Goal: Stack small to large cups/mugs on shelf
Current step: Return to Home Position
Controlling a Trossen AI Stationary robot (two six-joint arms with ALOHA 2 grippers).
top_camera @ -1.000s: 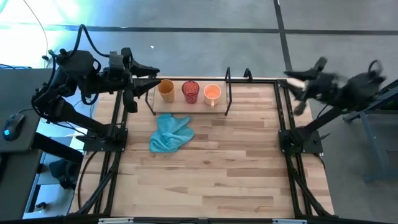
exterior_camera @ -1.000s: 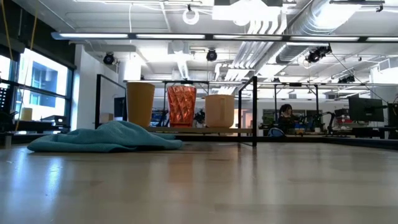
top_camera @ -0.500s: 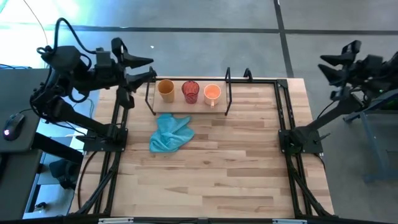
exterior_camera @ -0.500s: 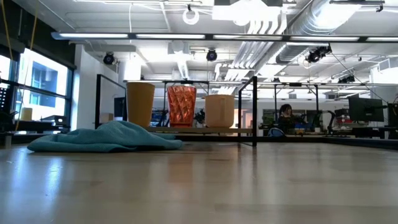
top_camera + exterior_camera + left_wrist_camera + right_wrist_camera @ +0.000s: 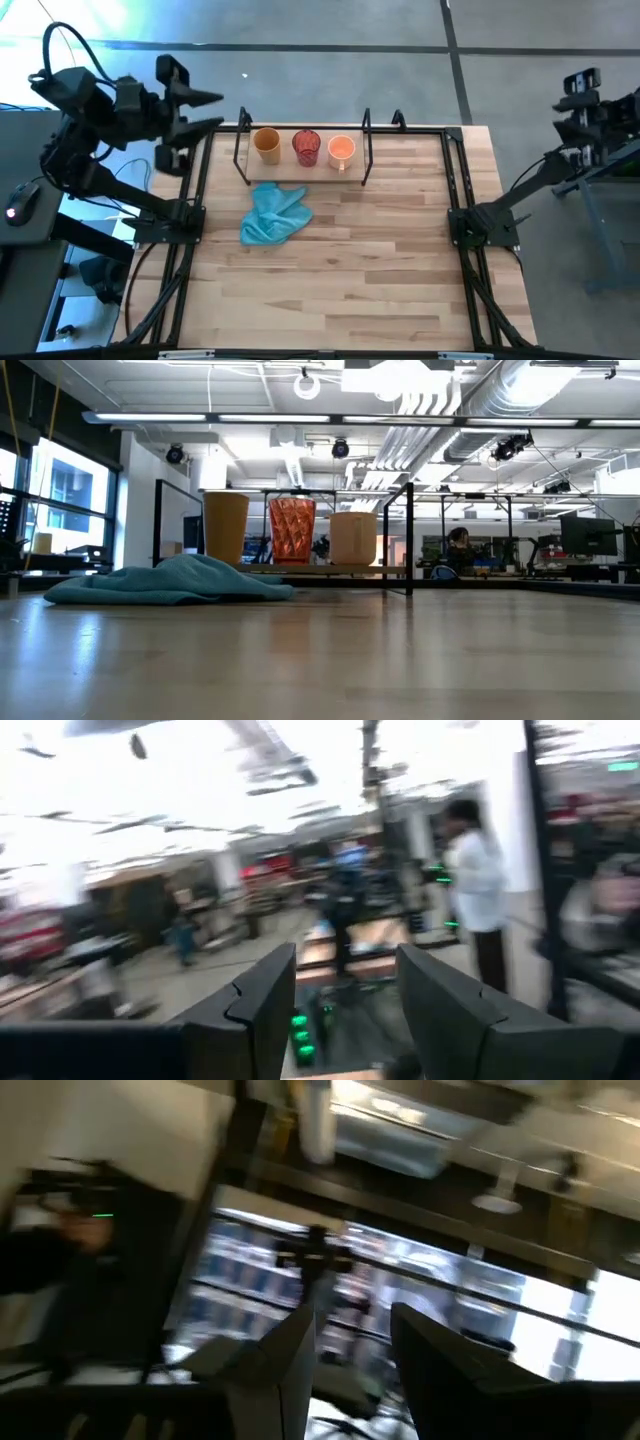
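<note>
Three cups stand side by side on the shelf's light wooden base [image 5: 303,180]: the mustard-yellow cup [image 5: 266,145] [image 5: 226,528], the red ribbed cup [image 5: 306,147] [image 5: 292,530] and the light orange mug [image 5: 341,150] [image 5: 352,537]. The shelf's black post [image 5: 410,540] stands right of the mug. My left gripper [image 5: 212,111] [image 5: 345,970] is open, beyond the table's far left corner, level, pointing toward the shelf. My right gripper [image 5: 578,88] [image 5: 352,1330] is open, off the table's right side, raised and looking into the room.
A light blue cloth [image 5: 273,215] [image 5: 170,580] lies crumpled on the table just in front of the shelf's left half. Black arm-mount frames [image 5: 190,200] [image 5: 462,200] run along both table sides. People show in the room behind.
My left gripper has drawn back from the shelf's left end toward the table's left edge, staying open. My right arm has swung away from the table's far right corner, outward past the right edge, and tipped up. The cups and cloth have not moved.
</note>
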